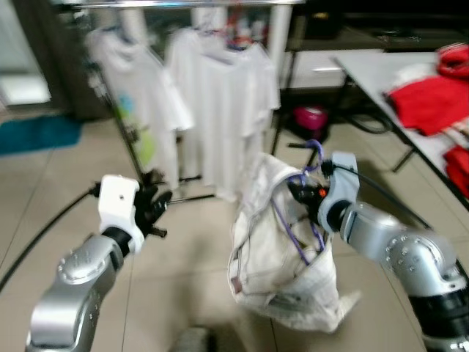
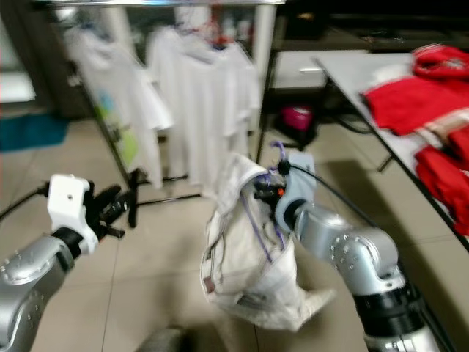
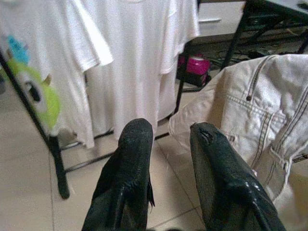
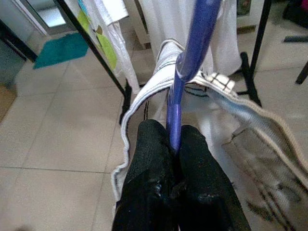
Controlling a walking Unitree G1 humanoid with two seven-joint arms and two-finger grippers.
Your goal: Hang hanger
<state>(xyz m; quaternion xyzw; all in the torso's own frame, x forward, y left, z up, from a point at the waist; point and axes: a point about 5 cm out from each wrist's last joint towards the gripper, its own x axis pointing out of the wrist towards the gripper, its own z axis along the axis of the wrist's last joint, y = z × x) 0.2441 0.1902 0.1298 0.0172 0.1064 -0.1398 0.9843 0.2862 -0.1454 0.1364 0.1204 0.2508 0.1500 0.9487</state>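
While a pale denim garment point(image 1: 282, 242) droops toward the tiled floor point(image 1: 190, 242), the purple hanger point(image 4: 185, 82) carrying it is pinched between the closed jaws of the right gripper point(image 4: 174, 144) and held up in front of the clothes rack point(image 1: 183, 6), where white T-shirts point(image 1: 220, 103) are hung. The left gripper point(image 3: 168, 159) is held beside the garment, jaws parted around nothing. Red clothes point(image 1: 429, 95) are seen on the table point(image 1: 374, 70).

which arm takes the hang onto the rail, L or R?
Right. The right gripper has its jaws shut on the purple hanger carrying the white garment. The left gripper is open, holding nothing.
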